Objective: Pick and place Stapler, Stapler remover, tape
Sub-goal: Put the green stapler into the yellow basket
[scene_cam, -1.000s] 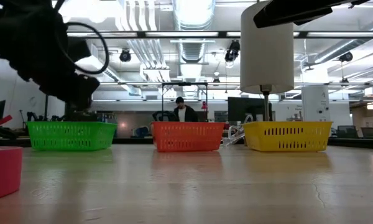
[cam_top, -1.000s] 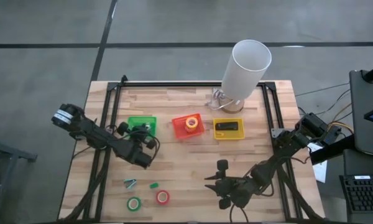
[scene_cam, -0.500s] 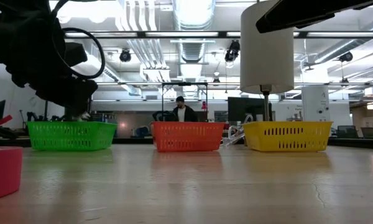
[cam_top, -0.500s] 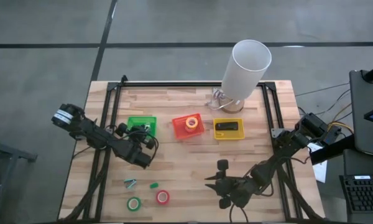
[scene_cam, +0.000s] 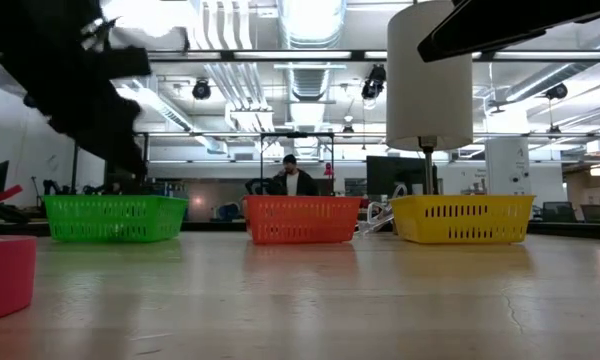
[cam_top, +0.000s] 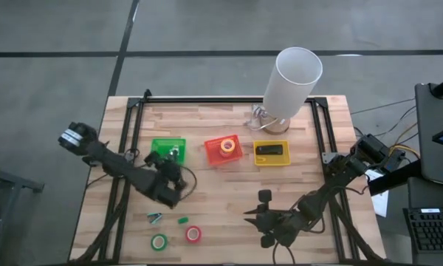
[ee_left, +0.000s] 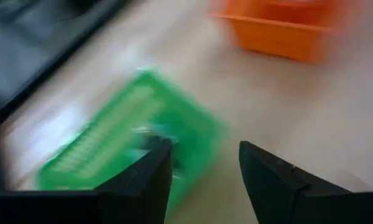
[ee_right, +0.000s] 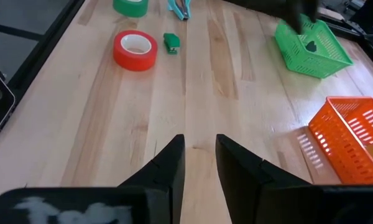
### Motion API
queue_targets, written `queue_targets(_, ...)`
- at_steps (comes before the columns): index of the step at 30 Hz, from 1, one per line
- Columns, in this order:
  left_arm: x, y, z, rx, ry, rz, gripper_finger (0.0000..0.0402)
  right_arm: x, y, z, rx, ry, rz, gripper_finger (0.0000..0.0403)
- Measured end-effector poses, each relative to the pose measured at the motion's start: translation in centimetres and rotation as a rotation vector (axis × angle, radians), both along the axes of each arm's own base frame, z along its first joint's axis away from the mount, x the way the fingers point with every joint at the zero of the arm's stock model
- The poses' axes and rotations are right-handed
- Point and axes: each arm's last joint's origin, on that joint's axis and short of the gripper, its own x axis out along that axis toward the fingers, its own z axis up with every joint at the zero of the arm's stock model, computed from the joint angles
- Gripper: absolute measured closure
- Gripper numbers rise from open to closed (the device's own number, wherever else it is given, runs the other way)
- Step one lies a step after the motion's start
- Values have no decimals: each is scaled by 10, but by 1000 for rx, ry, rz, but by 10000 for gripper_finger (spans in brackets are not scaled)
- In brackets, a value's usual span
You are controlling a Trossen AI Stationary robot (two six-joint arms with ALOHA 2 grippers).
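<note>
The dark stapler (cam_top: 270,150) lies in the yellow bin (cam_top: 283,160). An orange-yellow tape (cam_top: 227,146) lies in the orange-red bin (cam_top: 213,156). A small pale item (cam_top: 174,151) lies in the green bin (cam_top: 160,144). Near the front left, flat on the wood, are a red tape (cam_top: 193,234), a green tape (cam_top: 159,241), a teal stapler remover (cam_top: 155,216) and a small green piece (cam_top: 183,219). My left gripper (cam_top: 173,167) hangs open just in front of the green bin (ee_left: 143,124). My right gripper (ee_right: 200,155) stands slightly open over bare wood, pointing toward the tapes.
A tall white cylinder (cam_top: 294,77) on a stand rises behind the yellow bin. Black rails (cam_top: 129,140) run along the table's left, far and right sides. Bare wood lies between the bins and the front edge.
My left gripper has drawn back from over the green bin toward the table's near edge, rolling as it went. My right gripper has kept its place.
</note>
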Motion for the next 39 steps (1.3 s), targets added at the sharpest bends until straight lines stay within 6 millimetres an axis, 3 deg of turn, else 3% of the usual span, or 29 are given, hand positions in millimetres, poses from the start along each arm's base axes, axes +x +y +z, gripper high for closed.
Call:
queue_targets(4,6,-33,8,-129,15,-259,215,0,0,0,-1,1,0,312)
queue_targets(11,2,-66,2,-372,-48,-380,216,0,0,0,-7,2,3,321)
queue_targets(20,5,-82,-20,-591,-30,-332,215,0,0,-1,-7,4,3,335)
queue_targets(33,4,-101,-17,-659,-89,-451,213,-2,-2,-4,-14,15,0,325)
queue_targets(39,2,-106,-31,-646,-37,-428,213,-2,-2,-4,-13,14,0,337)
